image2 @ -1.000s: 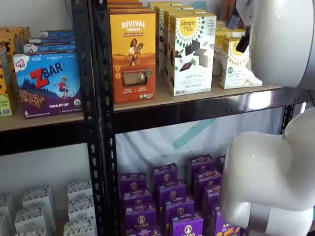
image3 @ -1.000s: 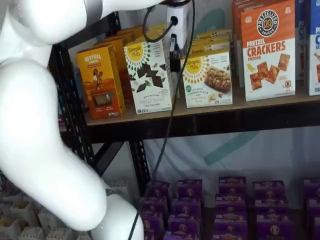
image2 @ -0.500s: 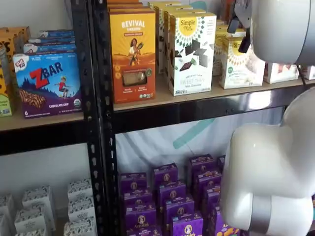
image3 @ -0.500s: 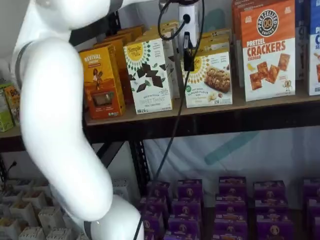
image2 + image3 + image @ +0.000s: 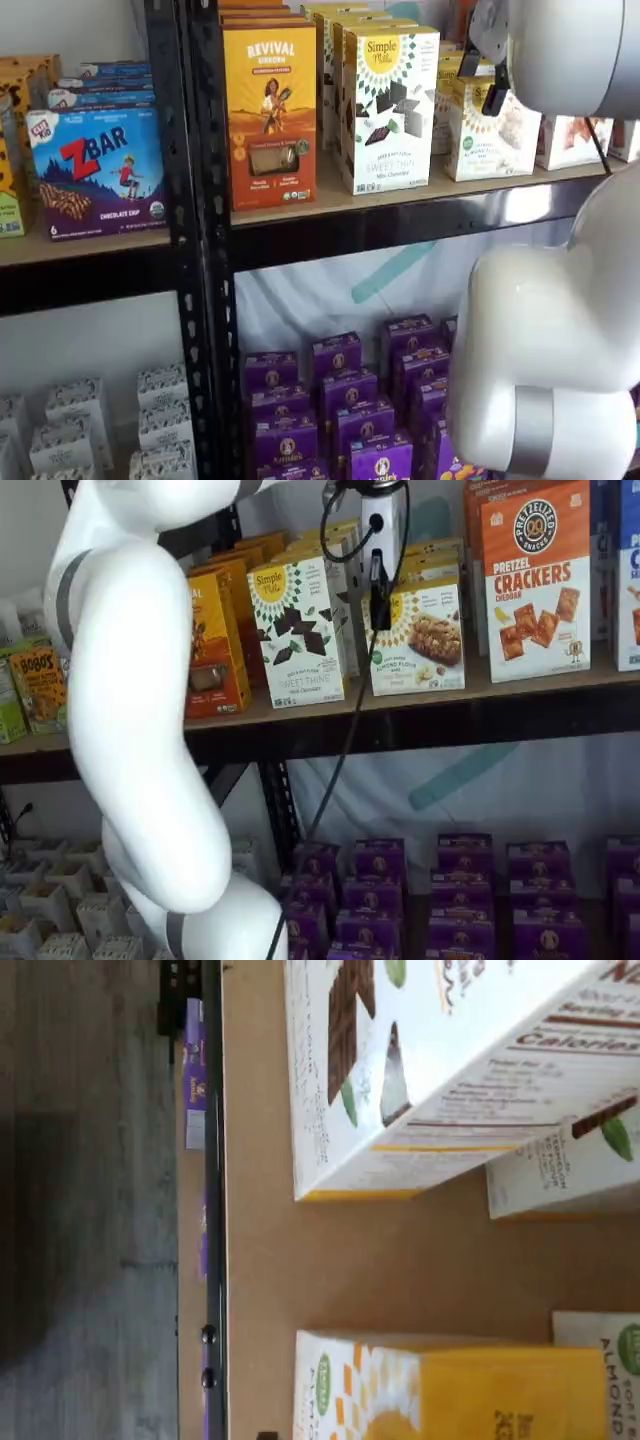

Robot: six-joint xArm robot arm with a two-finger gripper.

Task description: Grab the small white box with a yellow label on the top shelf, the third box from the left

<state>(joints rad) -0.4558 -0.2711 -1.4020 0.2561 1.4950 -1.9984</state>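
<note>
Tan board of the top shelf (image 5: pixel 330 1270) is filling your wrist view, with the small white box (image 5: pixel 450 1385) lying across a strip of bare board from the chocolate-square carton (image 5: pixel 420 1070). In a shelf view, the box (image 5: pixel 492 130) is sitting right of that carton (image 5: pixel 388 105), the gripper (image 5: pixel 495 95) hanging before it. In a shelf view your gripper (image 5: pixel 380 595) is showing one dark finger at the box's (image 5: pixel 420 640) left edge; you cannot tell its spread.

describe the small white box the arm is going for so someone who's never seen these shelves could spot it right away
Find the top shelf, a tan board with a black front beam. On it, right of the tall white chocolate-squares carton and left of the orange Pretzel Crackers carton, stands the small white box. It alone is short, with a yellow sunburst and pale food photo.
</note>
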